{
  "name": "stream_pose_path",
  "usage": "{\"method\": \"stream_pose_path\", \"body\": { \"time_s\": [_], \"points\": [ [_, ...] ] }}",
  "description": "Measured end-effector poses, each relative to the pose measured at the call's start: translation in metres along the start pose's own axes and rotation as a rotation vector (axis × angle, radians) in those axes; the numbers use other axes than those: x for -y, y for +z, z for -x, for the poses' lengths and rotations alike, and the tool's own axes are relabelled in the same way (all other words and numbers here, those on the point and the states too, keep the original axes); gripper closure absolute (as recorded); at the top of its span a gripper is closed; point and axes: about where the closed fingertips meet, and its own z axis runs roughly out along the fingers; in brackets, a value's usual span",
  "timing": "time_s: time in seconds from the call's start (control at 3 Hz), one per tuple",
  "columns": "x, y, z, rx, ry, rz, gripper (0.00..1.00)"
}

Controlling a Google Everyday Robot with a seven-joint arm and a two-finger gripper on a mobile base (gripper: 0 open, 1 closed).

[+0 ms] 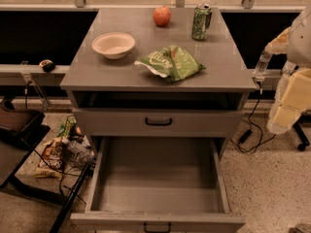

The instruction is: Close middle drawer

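The middle drawer (158,222) is pulled far out toward me from the grey cabinet. Its deep grey box is empty, and its flat front with a small black loop handle (157,227) sits at the bottom edge of the view. Above it a drawer front with a black handle (158,122) stands nearly flush, with a dark gap over it. My arm (291,91) hangs at the far right. The gripper (260,74) is beside the right edge of the cabinet top, well above and to the right of the open drawer and touching nothing.
On the cabinet top (97,74) are a white bowl (113,44), a green chip bag (170,62), a red apple (162,16) and a green can (200,22). Snack bags and cables (58,154) lie on the floor at left. A black cable (250,135) runs at right.
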Motion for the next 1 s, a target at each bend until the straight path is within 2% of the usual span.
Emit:
{"method": "stream_pose_path", "body": {
  "time_s": [0.33, 0.67, 1.0],
  "points": [
    [0.0, 0.0, 0.0, 0.0, 0.0, 0.0, 0.0],
    [-0.02, -0.002, -0.016, -0.041, 0.055, -0.008, 0.0],
    [-0.068, -0.001, -0.056, -0.118, 0.169, -0.031, 0.0]
  ]
}}
